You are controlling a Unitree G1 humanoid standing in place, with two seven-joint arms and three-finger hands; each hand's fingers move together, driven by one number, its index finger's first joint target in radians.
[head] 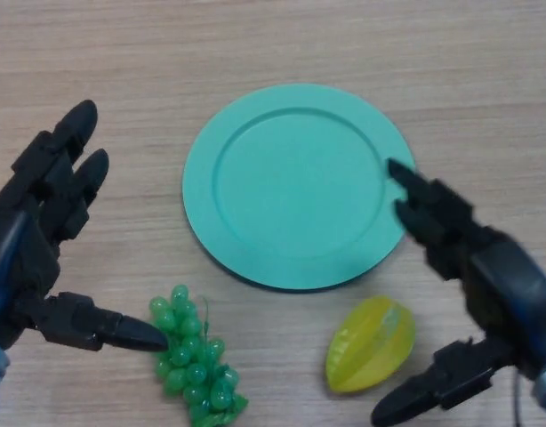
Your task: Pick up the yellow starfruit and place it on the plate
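Observation:
The yellow starfruit (pixel 371 344) lies on the wooden table just below the lower right rim of the green plate (pixel 297 185). The plate holds nothing. My right hand (pixel 486 285) is open around the starfruit's right side: its fingers reach over the plate's right rim and its thumb points left below the fruit, without touching it. My left hand (pixel 42 231) is open at the left edge, its thumb tip close to the grapes.
A bunch of green grapes (pixel 193 358) lies at the lower middle, left of the starfruit and below the plate. The wooden table (pixel 273 44) stretches bare behind the plate.

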